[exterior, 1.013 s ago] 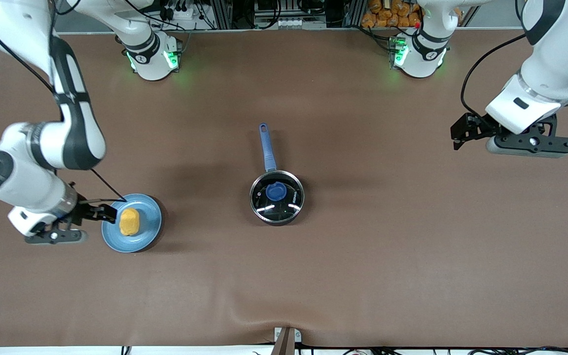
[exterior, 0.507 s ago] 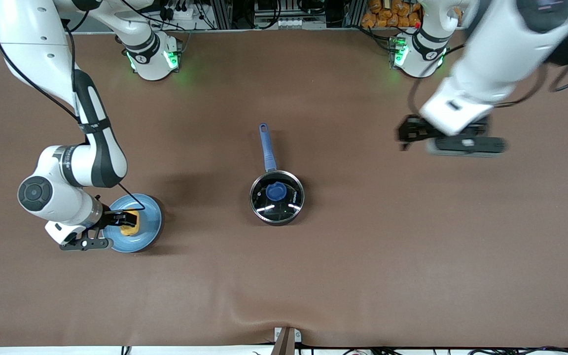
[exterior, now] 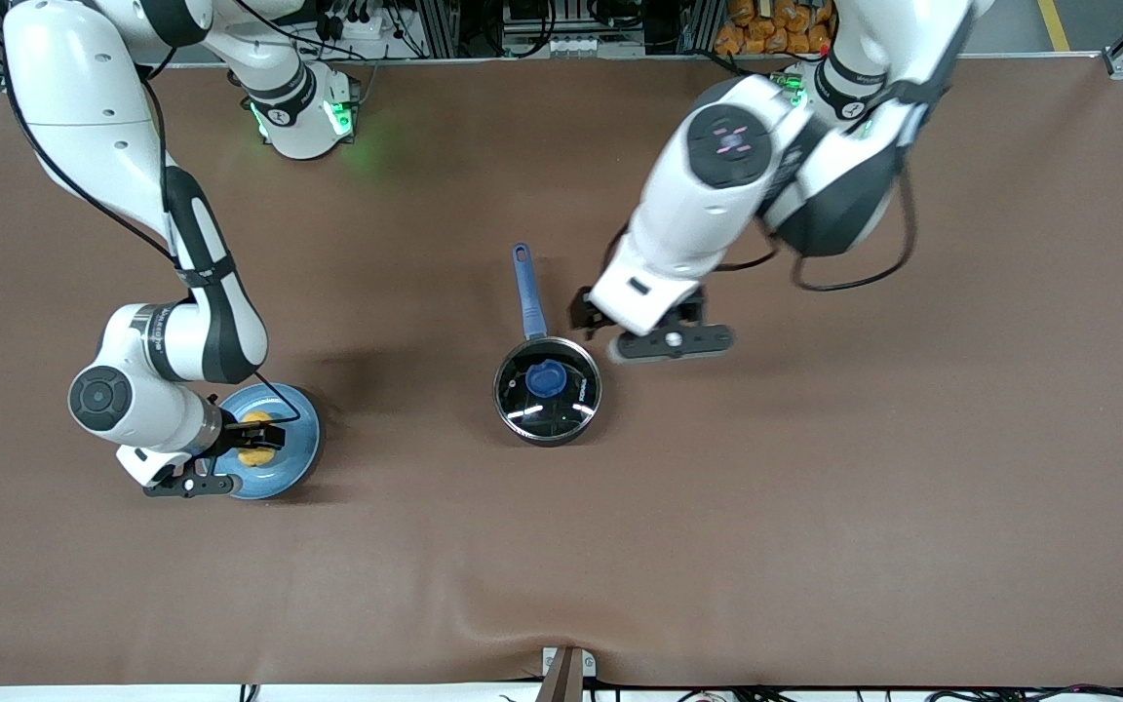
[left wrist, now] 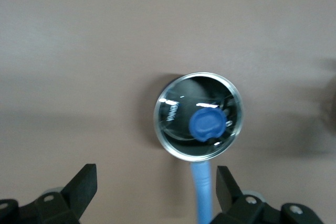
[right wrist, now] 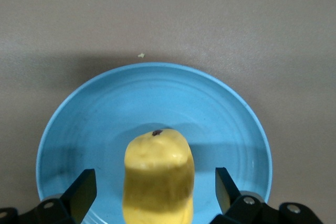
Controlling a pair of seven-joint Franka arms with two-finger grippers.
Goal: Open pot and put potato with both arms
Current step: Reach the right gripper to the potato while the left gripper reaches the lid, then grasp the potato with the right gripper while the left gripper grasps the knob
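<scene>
Centrally, pot (exterior: 548,390) (lid on), handle (exterior: 525,291) pointing toward robots' bases

No readable text, labels, nos. or signs anywhere. Only candidate was a small white printed mark on the round glass lid (left wrist: 199,116) of the black saucepan w/ long blue handle (exterior: 547,388), near the rim beside the blue knob (left wrist: 206,125); it was too small and blurred to make out in the left wrist view, and just a pale smudge in the front view. Round dark cap on the left arm's white elbow joint (exterior: 728,144) carried a few faint pinkish marks, also unreadable.
</scene>
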